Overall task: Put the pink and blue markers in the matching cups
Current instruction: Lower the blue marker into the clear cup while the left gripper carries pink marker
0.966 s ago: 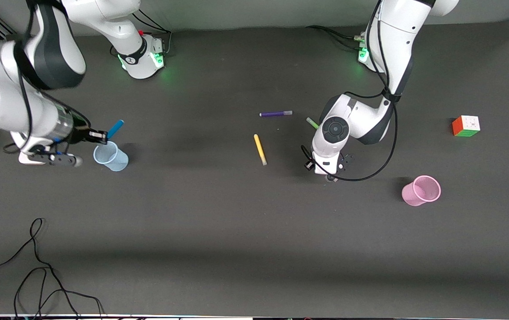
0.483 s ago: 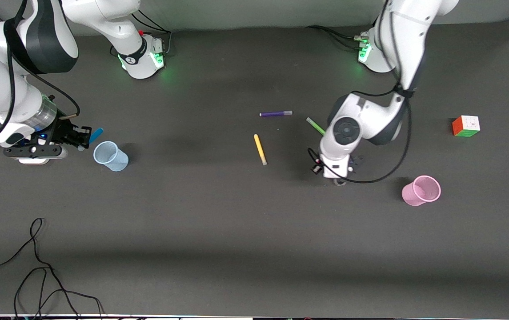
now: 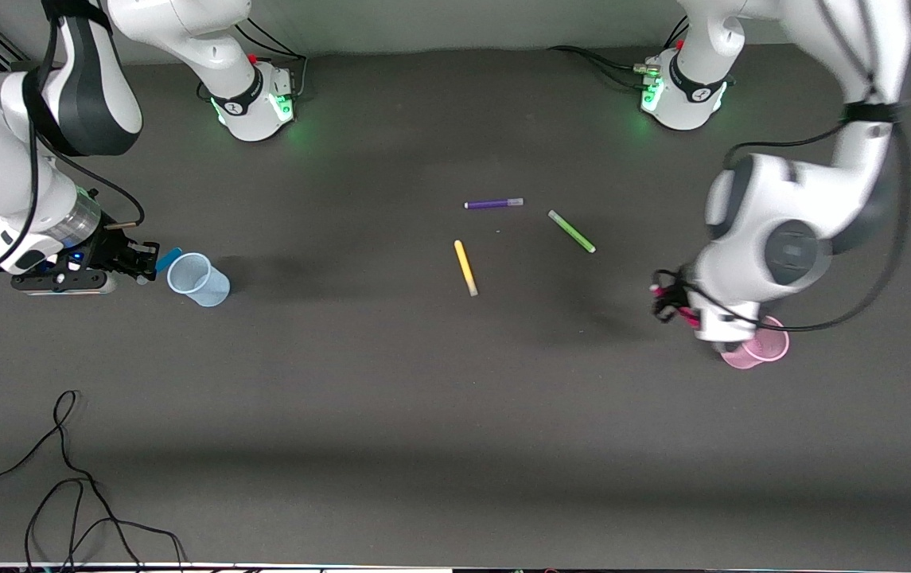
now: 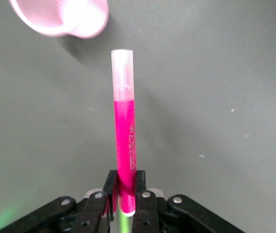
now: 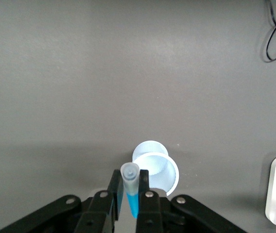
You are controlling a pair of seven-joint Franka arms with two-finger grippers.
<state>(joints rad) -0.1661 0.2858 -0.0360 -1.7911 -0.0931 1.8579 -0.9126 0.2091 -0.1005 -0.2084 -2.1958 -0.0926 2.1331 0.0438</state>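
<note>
Left pincer (image 4: 124, 201) now short of pink cup (image 3: 765, 348), clamped on pink marker (image 4: 124, 145); right pincer (image 5: 130, 199) gripping blue marker (image 5: 131, 191) beside blue cup (image 3: 199, 280)

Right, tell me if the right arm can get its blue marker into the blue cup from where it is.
Probably yes. The right gripper is shut on the blue marker, and the blue cup stands upright right beside it with an open mouth. Nothing lies between them; the marker is not yet over the opening.
</note>
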